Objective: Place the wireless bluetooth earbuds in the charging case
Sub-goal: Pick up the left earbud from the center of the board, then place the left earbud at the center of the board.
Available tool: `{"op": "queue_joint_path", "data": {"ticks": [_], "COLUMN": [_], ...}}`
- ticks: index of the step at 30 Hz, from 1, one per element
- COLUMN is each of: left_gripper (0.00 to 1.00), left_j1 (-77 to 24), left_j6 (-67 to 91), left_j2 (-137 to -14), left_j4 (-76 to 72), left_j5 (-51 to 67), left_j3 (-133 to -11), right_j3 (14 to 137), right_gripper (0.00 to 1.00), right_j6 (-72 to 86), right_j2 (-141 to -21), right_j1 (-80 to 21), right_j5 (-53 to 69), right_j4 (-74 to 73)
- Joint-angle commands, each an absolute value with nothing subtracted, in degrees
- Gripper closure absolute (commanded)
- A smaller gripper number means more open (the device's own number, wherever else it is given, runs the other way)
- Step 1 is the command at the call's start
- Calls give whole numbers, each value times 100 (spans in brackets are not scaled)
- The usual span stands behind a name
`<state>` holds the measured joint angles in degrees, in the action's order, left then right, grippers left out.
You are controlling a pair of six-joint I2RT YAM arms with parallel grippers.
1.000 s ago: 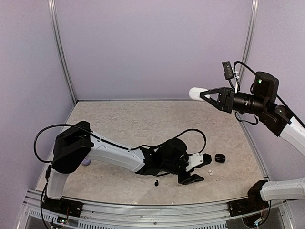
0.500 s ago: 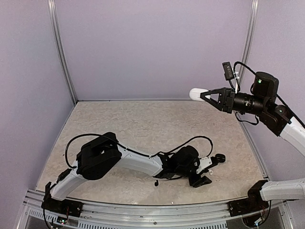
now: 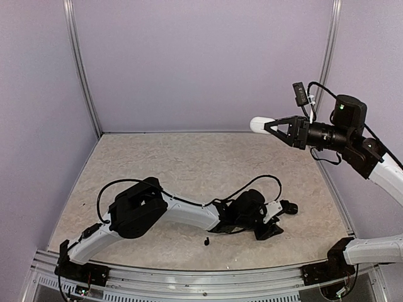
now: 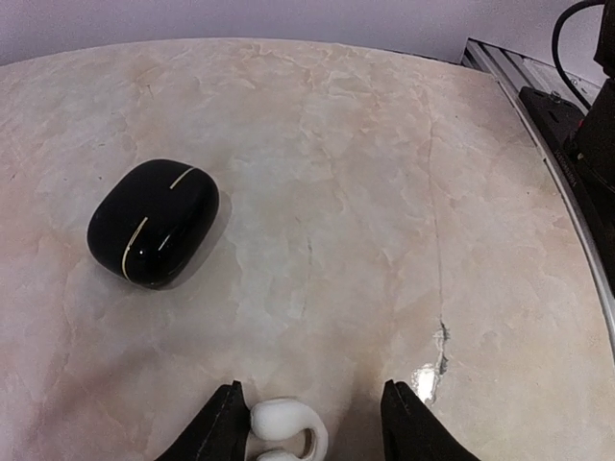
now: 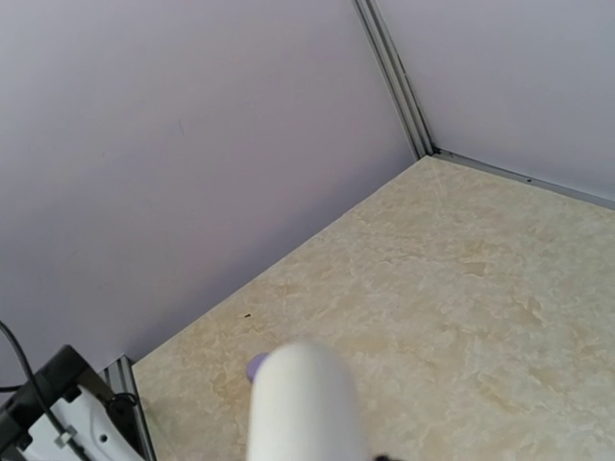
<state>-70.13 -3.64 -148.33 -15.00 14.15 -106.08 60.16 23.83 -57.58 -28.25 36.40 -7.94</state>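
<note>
In the left wrist view a white earbud (image 4: 283, 427) lies on the table between my left gripper's (image 4: 317, 424) fingers. It touches the left finger (image 4: 223, 427); the right finger stands apart from it, so the gripper is open. A shut black charging case (image 4: 154, 223) rests just beyond it. From above, the left gripper (image 3: 272, 221) lies low beside that black case (image 3: 289, 206). A black earbud (image 3: 206, 241) lies near the front edge. My right gripper (image 3: 269, 125) hangs high at the right, shut on a white charging case (image 3: 258, 124), which shows blurred in its wrist view (image 5: 307, 403).
The left arm (image 3: 182, 214) stretches low across the front of the table. A small lavender object (image 5: 257, 363) peeks out behind the white case in the right wrist view. A metal rail (image 4: 538, 125) borders the table's right side. Pale walls enclose the back and sides.
The left arm has reached further right, bringing its gripper around the white earbud beside the black case, and its jaws have narrowed a little. The right arm has not moved.
</note>
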Motion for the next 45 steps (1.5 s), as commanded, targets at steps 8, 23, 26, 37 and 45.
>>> {"op": "queue_joint_path", "data": {"ticks": [8,23,26,37,45], "left_gripper": [71,82,82,83,76], "left_j1": [-6899,-6273,-5984,-4934,-4523], "left_j6": [-447,242,529,1771,2390], "left_j2": [-15010,-11797,-10954,-9166,-9062], "left_j4": [-880,-2381,-2565,-1963,-1480], "left_j5": [1120,1030,816,-544,-1045], "left_j3": [-10426,-6555,-5466,-3494,-3295], "right_j3": [6104,5882,5808,5689,5581], "right_gripper": [92,92,92,92,92], "right_j6": [2297,2374,2353,2351,2227], "right_j2": [-5787,-5921,-5946,-6110,-6113], "right_j1": [-2741,-2723,-2720,-2724,-2724], "right_j5": [3705,3958,3980,4168,4246], "right_j4": [-792,-438,-379,-163,-247]}}
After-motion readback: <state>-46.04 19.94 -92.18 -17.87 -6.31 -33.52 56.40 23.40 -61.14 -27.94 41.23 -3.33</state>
